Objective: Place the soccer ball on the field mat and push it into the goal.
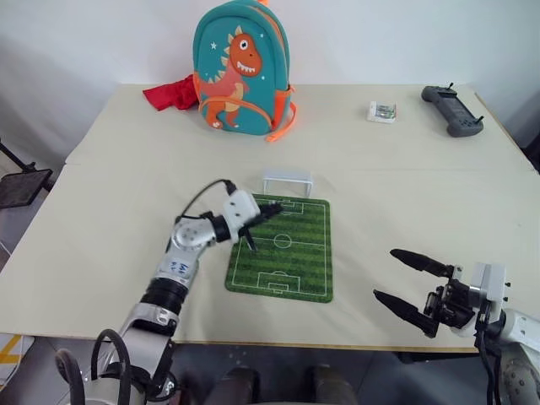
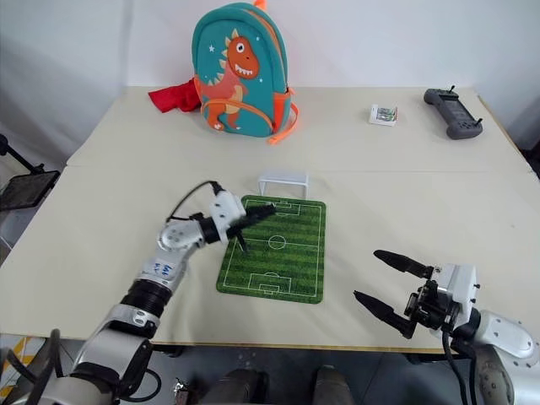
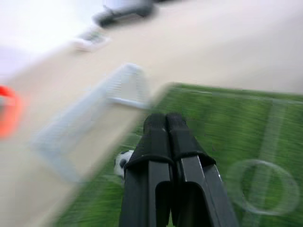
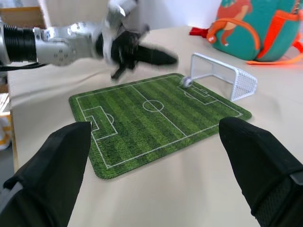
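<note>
On the field mat [image 4: 156, 120], at the end nearest the goal [image 4: 222, 75], sits the soccer ball [image 4: 186, 82], just inside the small box marked before the goal mouth. It is tiny against the frame, and I would judge it very light, hard and smooth, ready to roll off at the least touch, though the mat's grassy surface may slow it a little. The left gripper [image 1: 268, 211] hangs over that end of the mat with its two black fingers pressed tight together, holding nothing, its tip close beside the ball. That blunt closed tip looks the right tool: a ball like this wants no gripping now, only a soft nudge square on the side away from the goal, low and centred, or it will skid past a post. The right gripper [image 1: 412, 285] waits well apart, off the mat's near corner, its fingers spread wide and empty.
</note>
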Available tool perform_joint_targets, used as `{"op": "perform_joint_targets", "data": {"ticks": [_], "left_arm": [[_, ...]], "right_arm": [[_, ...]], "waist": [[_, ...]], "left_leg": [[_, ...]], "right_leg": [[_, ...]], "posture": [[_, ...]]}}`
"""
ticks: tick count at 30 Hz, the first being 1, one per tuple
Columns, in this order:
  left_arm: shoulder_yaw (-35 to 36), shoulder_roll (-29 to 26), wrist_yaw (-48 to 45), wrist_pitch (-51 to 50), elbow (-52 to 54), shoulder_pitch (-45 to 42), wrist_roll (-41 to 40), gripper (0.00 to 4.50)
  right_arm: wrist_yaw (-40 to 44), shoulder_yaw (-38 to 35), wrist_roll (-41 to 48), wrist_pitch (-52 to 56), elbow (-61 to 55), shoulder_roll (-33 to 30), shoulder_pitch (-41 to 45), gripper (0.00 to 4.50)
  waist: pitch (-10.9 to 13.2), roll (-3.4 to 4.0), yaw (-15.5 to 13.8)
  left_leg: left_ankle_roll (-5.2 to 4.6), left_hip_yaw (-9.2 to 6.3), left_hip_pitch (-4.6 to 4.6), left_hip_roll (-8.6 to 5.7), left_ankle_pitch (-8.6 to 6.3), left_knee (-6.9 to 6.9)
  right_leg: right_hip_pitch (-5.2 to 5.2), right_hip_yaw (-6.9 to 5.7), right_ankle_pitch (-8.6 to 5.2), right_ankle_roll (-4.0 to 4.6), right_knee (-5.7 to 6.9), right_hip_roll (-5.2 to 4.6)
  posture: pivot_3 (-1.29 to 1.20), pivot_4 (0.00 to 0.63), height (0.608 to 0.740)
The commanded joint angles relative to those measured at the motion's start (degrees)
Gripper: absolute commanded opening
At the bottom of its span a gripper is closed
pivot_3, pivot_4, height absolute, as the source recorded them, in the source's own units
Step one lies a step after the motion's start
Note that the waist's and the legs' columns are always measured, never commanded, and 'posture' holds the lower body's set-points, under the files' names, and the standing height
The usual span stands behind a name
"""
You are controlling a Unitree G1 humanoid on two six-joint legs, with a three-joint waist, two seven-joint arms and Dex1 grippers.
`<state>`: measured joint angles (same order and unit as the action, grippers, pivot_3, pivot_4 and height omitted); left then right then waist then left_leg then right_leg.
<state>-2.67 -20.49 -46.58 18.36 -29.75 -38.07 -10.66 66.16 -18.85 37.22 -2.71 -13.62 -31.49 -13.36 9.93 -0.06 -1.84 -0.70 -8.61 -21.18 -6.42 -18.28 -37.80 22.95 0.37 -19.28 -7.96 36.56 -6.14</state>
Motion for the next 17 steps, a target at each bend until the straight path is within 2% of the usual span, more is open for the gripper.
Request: {"op": "perform_joint_targets", "data": {"ticks": [1, 4, 8, 12, 17], "left_arm": [[3.8, -4.6, -8.0, -4.0, 11.3, 7.3, -8.7, 0.03], [6.8, -9.4, -8.5, -7.8, 19.1, 16.8, -10.4, 0.03], [11.8, -13.9, -3.9, -12.7, 26.5, 27.8, -9.8, 0.03], [16.2, -14.5, 1.4, -15.8, 30.9, 33.6, -9.4, 0.03], [19.4, -13.3, 6.4, -17.6, 36.0, 36.9, -9.5, 0.03]], "right_arm": [[-1.1, -1.4, 0.3, -3.7, 2.3, 2.7, 0.7, 4.50], [-1.6, -2.3, -0.4, -7.7, 6.8, 4.9, 3.0, 4.50], [-1.9, -2.9, -1.9, -13.7, 13.1, 7.2, 6.6, 4.50], [0.0, -2.3, -1.6, -16.0, 17.9, 8.0, 8.9, 4.50], [2.0, -1.4, -1.3, -17.2, 21.6, 8.8, 11.6, 4.50]], "waist": [[-0.1, 0.12, 0.9], [-0.1, 0.16, 1.2], [-0.1, 0.15, 1.5], [-0.1, 0.19, 0.3], [-0.1, 0.19, 0.3]], "left_leg": [[0.00, 0.02, 0.04, -0.01, 0.00, 0.06], [-0.01, 0.05, 0.11, -0.05, 0.00, 0.09], [0.00, -0.03, 0.12, 0.00, 0.01, 0.09], [0.03, -0.10, 0.14, -0.03, 0.04, 0.06], [0.02, -0.12, 0.19, -0.02, 0.03, 0.11]], "right_leg": [[0.01, 0.04, 0.00, 0.00, 0.03, -0.02], [-0.02, 0.12, 0.00, 0.00, 0.07, -0.06], [-0.02, 0.37, -0.01, 0.04, 0.08, -0.02], [-0.09, 0.47, 0.02, 0.10, 0.04, -0.01], [-0.16, 0.45, 0.02, 0.10, -0.03, -0.01]], "posture": [[0.00, 0.150, 0.740], [0.00, 0.150, 0.740], [0.00, 0.150, 0.740], [0.00, 0.150, 0.740], [0.00, 0.150, 0.740]]}}
